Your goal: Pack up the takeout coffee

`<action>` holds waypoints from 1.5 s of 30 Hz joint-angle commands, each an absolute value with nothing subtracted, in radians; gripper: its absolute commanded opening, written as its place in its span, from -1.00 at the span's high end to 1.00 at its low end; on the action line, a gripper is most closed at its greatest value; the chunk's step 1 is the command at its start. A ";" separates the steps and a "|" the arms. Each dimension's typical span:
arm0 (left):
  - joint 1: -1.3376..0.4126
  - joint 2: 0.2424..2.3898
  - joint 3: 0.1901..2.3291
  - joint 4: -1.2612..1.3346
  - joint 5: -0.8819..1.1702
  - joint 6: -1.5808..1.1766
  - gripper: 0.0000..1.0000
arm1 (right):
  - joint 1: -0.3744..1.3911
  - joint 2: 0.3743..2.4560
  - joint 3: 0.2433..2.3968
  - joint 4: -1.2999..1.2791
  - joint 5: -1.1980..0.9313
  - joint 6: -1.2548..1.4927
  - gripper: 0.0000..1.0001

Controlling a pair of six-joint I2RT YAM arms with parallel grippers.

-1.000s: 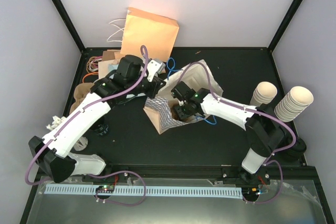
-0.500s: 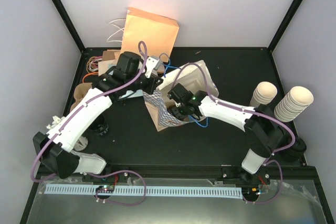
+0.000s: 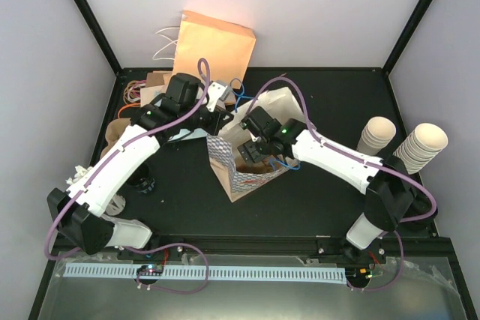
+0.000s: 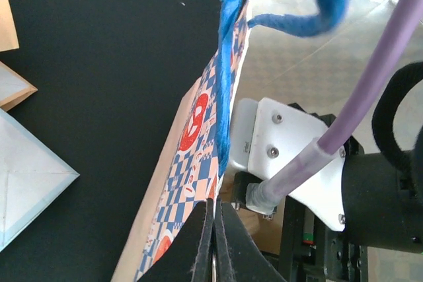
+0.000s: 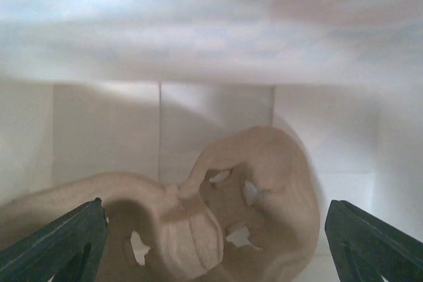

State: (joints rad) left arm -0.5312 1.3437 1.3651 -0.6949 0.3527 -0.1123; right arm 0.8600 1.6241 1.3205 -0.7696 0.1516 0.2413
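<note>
My right end effector (image 5: 215, 206) is down inside the blue-checked paper bag (image 3: 247, 180), its fingers spread wide toward opposite walls and gripping nothing. Between them, on the bag's floor, lies a tan moulded pulp form (image 5: 264, 183). My left end effector (image 4: 213, 242) is closed tight. It looks pinched on the bag's rim, on the side away from my right arm, holding the mouth open. The takeout coffee itself I cannot pick out in any view. If it is in the bag, it is hidden from me, and the tall cup stacks (image 3: 420, 144) standing well to the right of the bag are not it.

I judge the step in hand to be drawing my right end effector out of the bag without disturbing what lies inside. To do it well, I should lift straight up through the middle of the mouth, clear of the pulp form and the paper walls. I should also mind the blue handle cord (image 4: 228, 64) near the rim. My left pinch should be firm and level, so the bag neither tips nor folds shut.

My right arm reaches in from the right of the bag, forearm sloping over the worktop (image 3: 315, 200), wrist bent down into the mouth. My left arm stretches in from the left of the bag, wrist turned toward its rim.
</note>
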 commanded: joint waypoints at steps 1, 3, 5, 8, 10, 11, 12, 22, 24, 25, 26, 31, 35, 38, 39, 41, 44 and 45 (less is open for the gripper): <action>-0.525 1.351 1.402 -0.727 0.377 -0.101 0.95 | 0.861 1.620 1.372 -0.835 0.164 0.247 -0.84; -0.525 1.348 1.402 -0.729 0.378 -0.100 0.95 | 0.860 1.603 1.369 -0.831 0.163 0.246 -0.71; -0.526 1.345 1.402 -0.729 0.379 -0.098 0.95 | 0.861 1.587 1.384 -0.853 0.197 0.254 -0.73; -0.525 1.343 1.399 -0.731 0.383 -0.097 0.95 | 0.860 1.541 1.398 -0.864 0.210 0.242 -0.98; -0.525 1.344 1.399 -0.731 0.393 -0.093 0.95 | 0.860 1.510 1.413 -0.867 0.201 0.230 -1.00; -0.527 1.344 1.398 -0.732 0.397 -0.090 0.95 | 0.860 1.495 1.422 -0.873 0.194 0.225 -1.00; -0.528 1.342 1.399 -0.731 0.403 -0.086 0.95 | 0.860 1.483 1.435 -0.881 0.191 0.221 -1.00; -0.533 1.316 1.397 -0.720 0.432 -0.047 0.95 | 0.858 1.363 1.527 -0.905 0.185 0.202 -1.00; -0.539 1.313 1.397 -0.721 0.436 -0.037 0.95 | 0.858 1.351 1.549 -0.918 0.195 0.199 -1.00; -0.541 1.310 1.397 -0.722 0.437 -0.029 0.95 | 0.858 1.344 1.563 -0.923 0.202 0.197 -1.00; -0.546 1.307 1.397 -0.722 0.437 -0.021 0.95 | 0.858 1.334 1.573 -0.928 0.213 0.195 -1.00; -0.559 1.287 1.397 -0.714 0.398 0.017 0.95 | 0.848 1.268 1.607 -0.969 0.261 0.178 -0.91; -0.579 1.227 1.397 -0.687 0.316 0.069 0.97 | 0.847 1.238 1.595 -1.033 0.219 0.171 -0.84; -0.629 1.204 1.393 -0.675 0.198 0.149 0.97 | 0.847 1.200 1.537 -1.052 0.181 0.185 -0.80; -0.648 1.202 1.393 -0.676 0.167 0.173 0.97 | 0.847 1.175 1.502 -1.033 0.161 0.187 -0.80; -0.674 1.210 1.404 -0.685 0.146 0.203 0.96 | 0.847 1.124 1.426 -0.974 0.158 0.200 -0.81; -0.710 1.229 1.422 -0.701 0.217 0.217 0.94 | 0.846 1.086 1.370 -0.873 0.246 0.232 -0.88; -0.721 1.234 1.424 -0.698 0.237 0.218 0.94 | 0.847 1.078 1.354 -0.839 0.277 0.237 -0.89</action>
